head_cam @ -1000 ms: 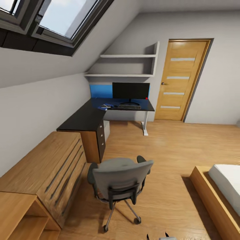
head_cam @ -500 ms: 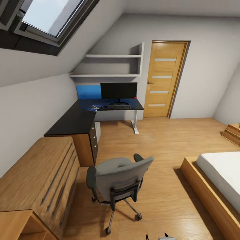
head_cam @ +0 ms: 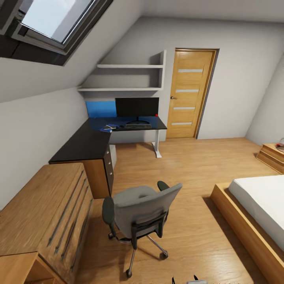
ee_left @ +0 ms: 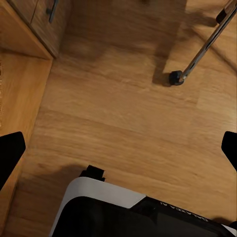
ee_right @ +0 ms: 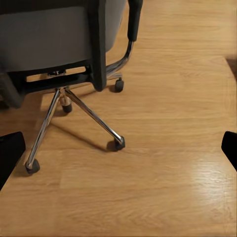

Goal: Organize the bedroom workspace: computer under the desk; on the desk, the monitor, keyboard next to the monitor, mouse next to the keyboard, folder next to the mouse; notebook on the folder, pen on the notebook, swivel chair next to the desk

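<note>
Left gripper (ee_left: 118,148): the two black fingertips (ee_left: 10,150) are seen at opposite edges of the left wrist view, jaws spread wide, nothing between them. Below it, light oak plank floor (ee_left: 123,108), a chrome chair leg with black castor (ee_left: 176,77), and the robot's white-and-black base (ee_left: 98,207) are recorded.

Right gripper (ee_right: 118,148): its black fingertips (ee_right: 10,153) are likewise set far apart, jaws open and empty, over the floor just behind the chair's chrome five-star base.

In the head view, the grey upholstered swivel chair with tall back and black armrests (head_cam: 140,213) is seen nearest, at 6 o'clock, its back turned to the camera; whether anything lies on the seat cannot be told. A low oak drawer cabinet (head_cam: 43,213) is noted at 8 o'clock, and a white mattress on an oak bed frame (head_cam: 256,213) at 4 o'clock.

Farther, toward 11 o'clock, the long L-shaped glossy black desk with white legs (head_cam: 85,144) is placed well apart from the chair, with its dark drawer unit (head_cam: 108,169) at the near end. A light grey-white computer tower (head_cam: 114,154) is partly visible under the desk.

On the far wing, the wide black monitor (head_cam: 137,107) stands upright; the slim keyboard (head_cam: 138,126) lies just before its stand. Small items at its 9 o'clock side are too small to identify. The oak door (head_cam: 189,94) is noted at 1 o'clock, the skylight (head_cam: 55,19) overhead.
</note>
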